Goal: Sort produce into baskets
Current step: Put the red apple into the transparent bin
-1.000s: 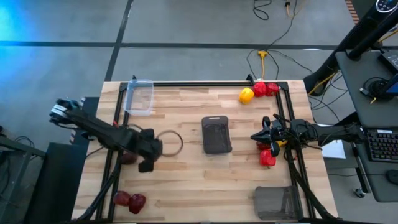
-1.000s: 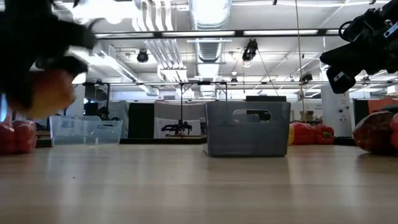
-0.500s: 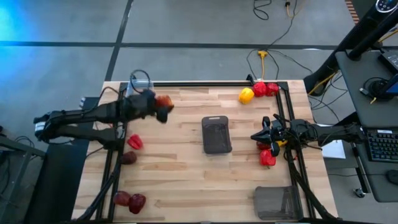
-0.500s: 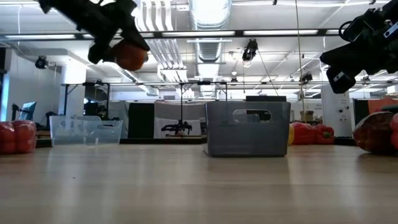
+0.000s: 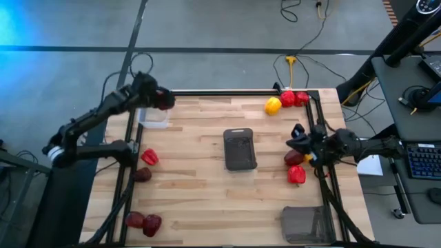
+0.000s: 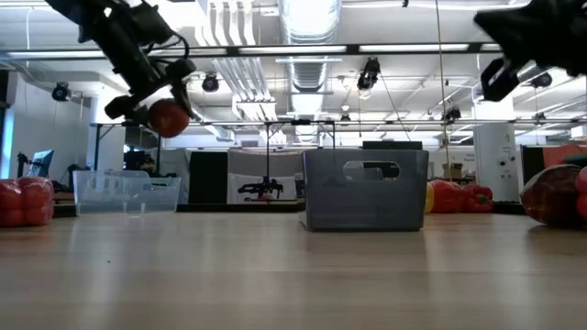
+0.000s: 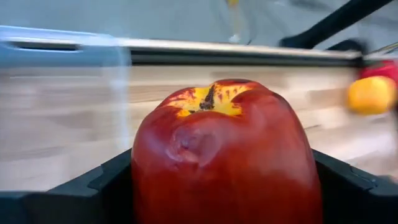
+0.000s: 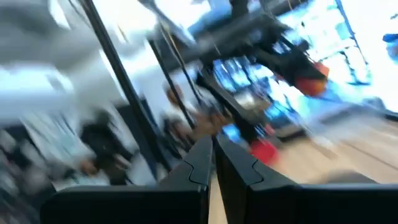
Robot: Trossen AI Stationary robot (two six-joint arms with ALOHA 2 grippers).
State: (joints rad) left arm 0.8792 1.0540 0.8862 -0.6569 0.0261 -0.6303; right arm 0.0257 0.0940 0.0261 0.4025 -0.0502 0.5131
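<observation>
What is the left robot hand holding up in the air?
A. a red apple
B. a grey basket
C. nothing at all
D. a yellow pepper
A. The left gripper is clamped on a red apple, holding it in the air above the clear basket; the left wrist view shows the apple's stem dimple between the dark fingers.

No readable text anywhere tbh. No labels, brands, numbers or signs on the produce, baskets, table or arms. Room behind the table in the low view has nothing legible either, and the right wrist view is too blurry to make out any writing.
</observation>
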